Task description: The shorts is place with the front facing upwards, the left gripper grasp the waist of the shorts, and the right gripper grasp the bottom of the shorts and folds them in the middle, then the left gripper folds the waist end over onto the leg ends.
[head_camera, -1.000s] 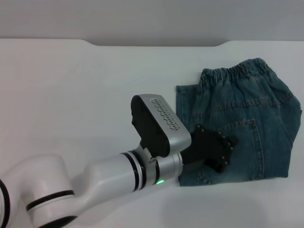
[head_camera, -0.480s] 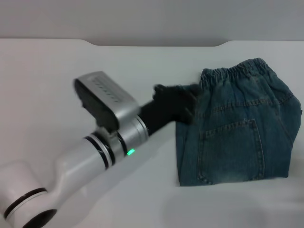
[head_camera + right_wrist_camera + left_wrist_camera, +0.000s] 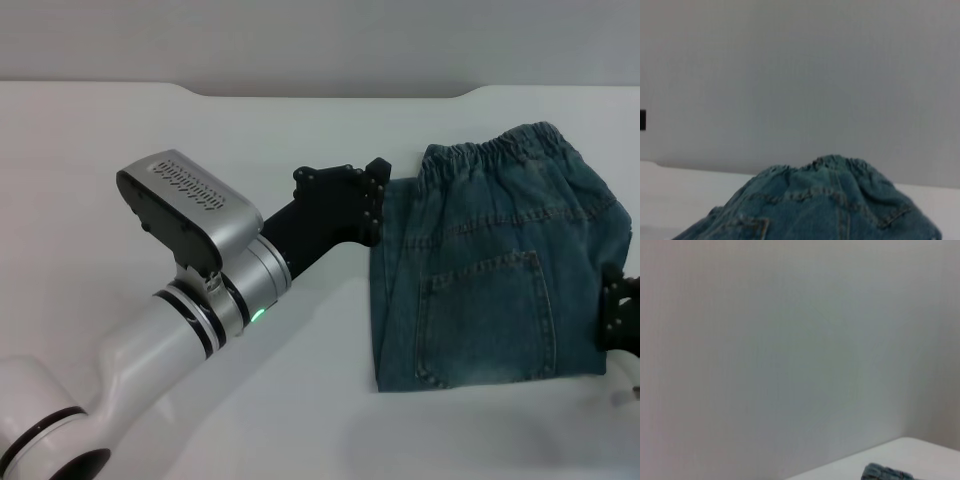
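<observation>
Denim shorts (image 3: 500, 265) folded, left gripper (image 3: 372, 195) alongside

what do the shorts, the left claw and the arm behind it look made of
The shorts: blue denim, by the faded weave, contrast stitching and patch pocket; the waist looks elasticated, being puckered. The left claw: matte black, plastic or coated metal, dotted with bolts; which one is unclear. The arm: glossy silver-white casing, likely painted metal or plastic, with black bands.
</observation>
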Controlling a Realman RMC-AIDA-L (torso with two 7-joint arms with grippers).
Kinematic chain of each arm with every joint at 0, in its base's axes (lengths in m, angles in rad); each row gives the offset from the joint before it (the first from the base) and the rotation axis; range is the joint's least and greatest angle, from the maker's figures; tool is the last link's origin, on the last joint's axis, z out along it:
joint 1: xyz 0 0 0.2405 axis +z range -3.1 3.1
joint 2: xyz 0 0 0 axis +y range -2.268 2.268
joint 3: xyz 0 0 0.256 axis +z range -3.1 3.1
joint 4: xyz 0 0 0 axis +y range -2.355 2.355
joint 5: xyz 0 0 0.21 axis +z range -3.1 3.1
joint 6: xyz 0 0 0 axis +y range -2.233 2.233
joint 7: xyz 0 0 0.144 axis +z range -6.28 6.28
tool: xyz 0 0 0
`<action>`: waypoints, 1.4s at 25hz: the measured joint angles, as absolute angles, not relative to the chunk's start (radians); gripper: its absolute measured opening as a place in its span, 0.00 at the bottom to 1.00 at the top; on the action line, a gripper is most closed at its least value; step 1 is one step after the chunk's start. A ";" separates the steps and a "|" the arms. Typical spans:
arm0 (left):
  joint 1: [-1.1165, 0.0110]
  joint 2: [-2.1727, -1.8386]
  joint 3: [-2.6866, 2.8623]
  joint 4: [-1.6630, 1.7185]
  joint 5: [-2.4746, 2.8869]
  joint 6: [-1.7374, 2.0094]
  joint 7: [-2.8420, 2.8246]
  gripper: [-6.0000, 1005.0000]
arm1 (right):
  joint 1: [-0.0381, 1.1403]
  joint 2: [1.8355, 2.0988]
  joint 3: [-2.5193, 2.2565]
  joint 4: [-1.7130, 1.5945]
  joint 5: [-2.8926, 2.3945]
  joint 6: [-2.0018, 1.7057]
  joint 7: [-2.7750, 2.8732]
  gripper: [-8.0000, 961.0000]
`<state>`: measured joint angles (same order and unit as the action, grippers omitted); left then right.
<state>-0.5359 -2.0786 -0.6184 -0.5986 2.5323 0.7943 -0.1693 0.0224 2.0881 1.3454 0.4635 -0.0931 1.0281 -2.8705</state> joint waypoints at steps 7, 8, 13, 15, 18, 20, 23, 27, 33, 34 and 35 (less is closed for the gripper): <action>-0.539 -2.078 -0.622 -0.609 2.533 0.795 -0.169 0.00 | 0.092 2.091 1.204 0.460 -0.026 0.917 -2.851 0.01; -0.544 -2.079 -0.624 -0.609 2.533 0.795 -0.169 0.00 | 0.105 2.091 1.177 0.460 -0.002 0.907 -2.849 0.01; -0.558 -2.079 -0.621 -0.615 2.533 0.789 -0.169 0.00 | 0.207 2.091 1.064 0.459 0.060 0.828 -2.848 0.01; -0.562 -2.079 -0.619 -0.616 2.533 0.784 -0.169 0.00 | 0.223 2.091 1.056 0.461 0.061 0.819 -2.849 0.01; -0.562 -2.078 -0.616 -0.617 2.533 0.783 -0.169 0.00 | 0.260 2.089 1.047 0.466 0.061 0.808 -2.849 0.01; -0.562 -2.078 -0.615 -0.618 2.533 0.783 -0.169 0.00 | 0.277 2.087 1.049 0.464 0.061 0.803 -2.851 0.01; -0.562 -2.078 -0.613 -0.618 2.533 0.783 -0.169 0.00 | 0.289 2.085 1.051 0.461 0.061 0.794 -2.854 0.01; -0.564 -2.079 -0.608 -0.618 2.533 0.781 -0.169 0.00 | 0.262 2.086 1.070 0.464 0.063 0.797 -2.858 0.01; -0.573 -2.079 -0.608 -0.612 2.533 0.773 -0.169 0.00 | 0.221 2.087 1.100 0.465 0.087 0.801 -2.858 0.01; -0.577 -2.078 -0.607 -0.612 2.533 0.765 -0.170 0.00 | 0.216 2.087 1.102 0.465 0.090 0.802 -2.858 0.01; -0.578 -2.079 -0.607 -0.613 2.533 0.761 -0.170 0.00 | 0.213 2.087 1.106 0.464 0.093 0.803 -2.861 0.01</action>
